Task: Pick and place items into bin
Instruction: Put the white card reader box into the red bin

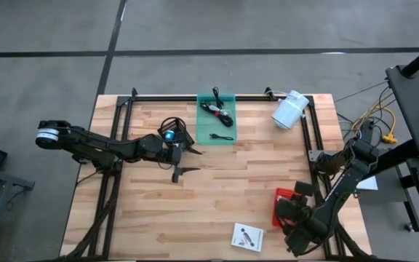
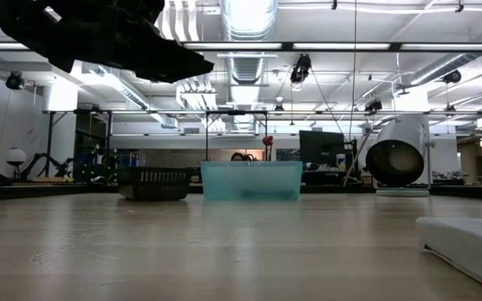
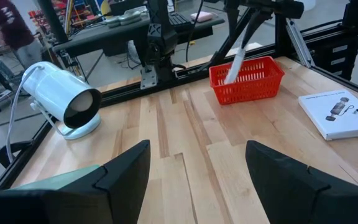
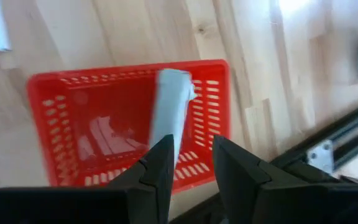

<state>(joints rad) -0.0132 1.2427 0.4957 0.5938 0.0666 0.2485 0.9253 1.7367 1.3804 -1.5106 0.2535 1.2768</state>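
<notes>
The teal bin [image 1: 217, 120] sits at the table's far middle and holds a coiled black cable [image 1: 215, 108] and a small black piece [image 1: 222, 136]. My left gripper [image 1: 193, 161] hovers open just left of and nearer than the bin, with nothing between its fingers [image 3: 197, 174]. My right gripper [image 4: 194, 165] hangs over a red basket [image 4: 129, 124] at the near right. A white tube-like piece [image 4: 169, 109] stands slanted in that basket, its upper end hidden behind one finger. A flat white packet [image 1: 247, 236] lies on the table near the front edge. My right gripper points down into the red basket. The white piece's upper end [image 4: 161, 140] vanishes behind one finger, while the gap between the fingers shows the basket's slotted side wall and the wood and dark rail beyond it. I cannot tell whether the gripper touches the piece.
A white cylindrical lamp [image 1: 289, 110] rests at the far right corner, by the black frame rails [image 1: 311, 135]. The red basket [image 1: 281, 196] stands close to the right rail. Bare wood lies between the teal bin and the packet. A person shows in the room beyond the table [image 3: 11, 28].
</notes>
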